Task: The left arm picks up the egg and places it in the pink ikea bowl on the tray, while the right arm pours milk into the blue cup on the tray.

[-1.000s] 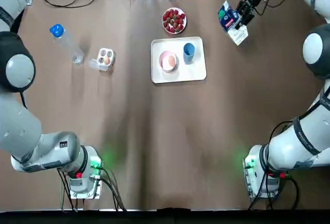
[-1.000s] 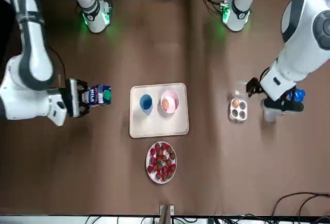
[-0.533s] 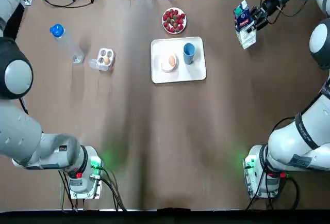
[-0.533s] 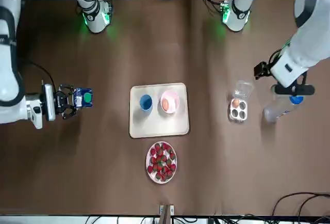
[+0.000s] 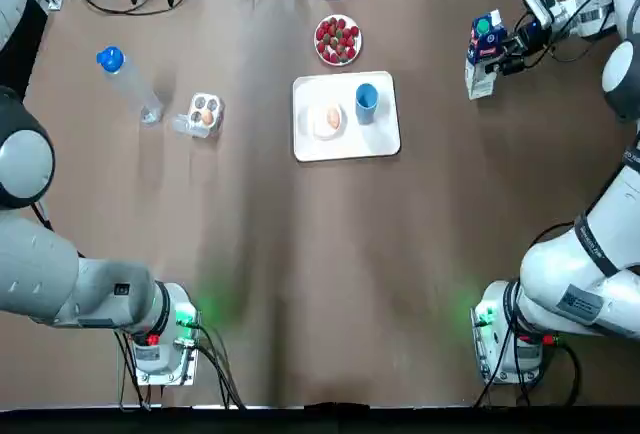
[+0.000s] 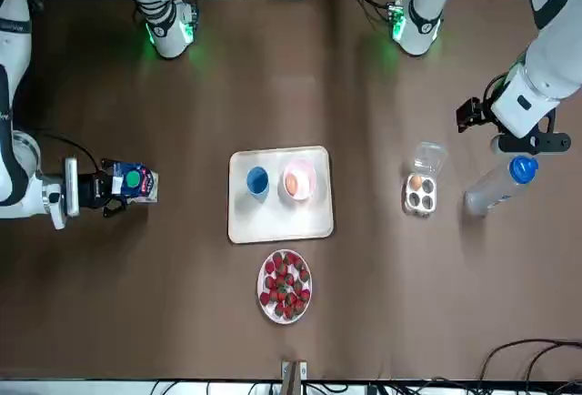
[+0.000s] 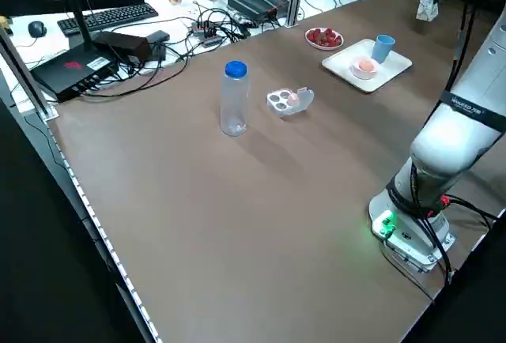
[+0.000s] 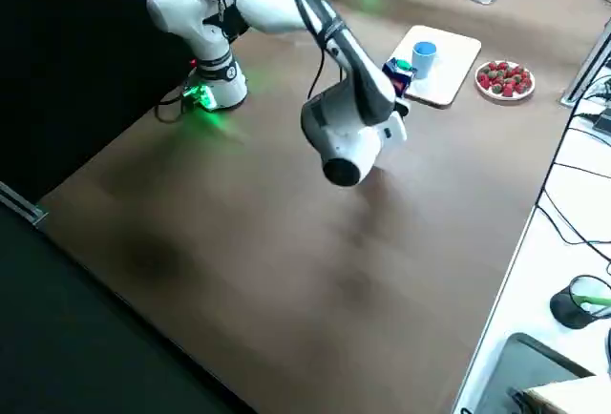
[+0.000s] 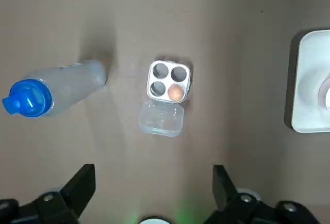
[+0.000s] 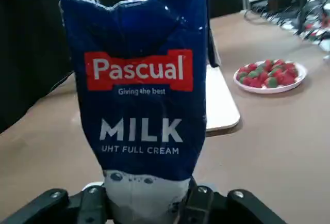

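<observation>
My right gripper (image 5: 508, 42) is shut on the blue milk carton (image 5: 481, 50), which it holds upright well to the right of the white tray (image 5: 385, 139). The right wrist view shows the carton (image 10: 142, 105) filling the space between the fingers. On the tray stand the blue cup (image 5: 367, 98) and the pink bowl (image 5: 322, 130), with an egg (image 5: 332, 117) lying in the bowl. My left gripper (image 9: 154, 182) is open and empty, high above the clear egg carton (image 9: 169, 82), where one egg (image 9: 176, 93) sits in a cell.
A water bottle with a blue cap (image 5: 126, 82) stands left of the egg carton (image 5: 203, 114). A plate of strawberries (image 5: 338, 39) sits just beyond the tray. Cables and equipment line the far edge of the table.
The right gripper has carried the milk carton away from the tray to the robot's right and holds it upright. The left gripper has drawn up and back from the egg carton.
</observation>
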`<state>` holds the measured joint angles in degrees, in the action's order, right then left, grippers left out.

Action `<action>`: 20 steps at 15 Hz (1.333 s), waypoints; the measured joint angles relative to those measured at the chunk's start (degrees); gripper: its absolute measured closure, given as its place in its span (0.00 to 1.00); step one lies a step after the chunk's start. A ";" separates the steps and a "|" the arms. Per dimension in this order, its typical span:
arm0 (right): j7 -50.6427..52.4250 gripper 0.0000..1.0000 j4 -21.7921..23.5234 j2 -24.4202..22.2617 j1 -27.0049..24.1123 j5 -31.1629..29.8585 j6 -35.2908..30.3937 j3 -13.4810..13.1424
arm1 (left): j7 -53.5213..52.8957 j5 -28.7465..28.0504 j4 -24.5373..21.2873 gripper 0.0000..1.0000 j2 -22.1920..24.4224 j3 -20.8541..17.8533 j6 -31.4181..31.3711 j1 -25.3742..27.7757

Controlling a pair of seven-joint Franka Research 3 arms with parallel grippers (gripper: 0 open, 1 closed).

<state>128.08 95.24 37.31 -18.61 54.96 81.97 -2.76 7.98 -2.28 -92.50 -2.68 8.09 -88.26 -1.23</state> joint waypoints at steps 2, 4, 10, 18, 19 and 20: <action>2.87 0.54 -0.03 1.76 -1.52 1.51 -1.20 0.00 | 0.00 0.00 -0.33 0.00 -0.27 -0.19 -0.14 0.05; 5.20 0.54 -0.08 3.77 -3.03 2.30 -1.64 0.00 | 0.00 0.00 -0.48 0.00 -0.70 -0.21 -0.50 0.04; 7.69 0.54 -2.07 8.52 -5.99 2.88 -2.01 0.09 | 0.00 0.00 -0.48 0.00 -0.94 -0.24 -0.61 0.06; 13.30 0.54 -5.13 12.12 -7.31 3.57 -4.57 0.13 | 0.00 0.00 -0.48 0.00 -0.98 -0.26 -0.95 0.06; 13.55 0.54 -5.47 12.40 -7.50 3.51 -4.65 0.11 | 0.00 0.00 -0.48 0.00 -0.99 -0.26 -1.01 0.05; 13.79 0.54 -5.68 12.59 -7.74 3.34 -4.71 0.10 | 0.00 0.00 -0.48 0.00 -0.99 -0.26 -1.04 0.05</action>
<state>141.86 89.56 49.89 -26.35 58.30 77.26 -2.66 7.97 -2.28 -92.98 -3.67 7.83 -89.30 -1.18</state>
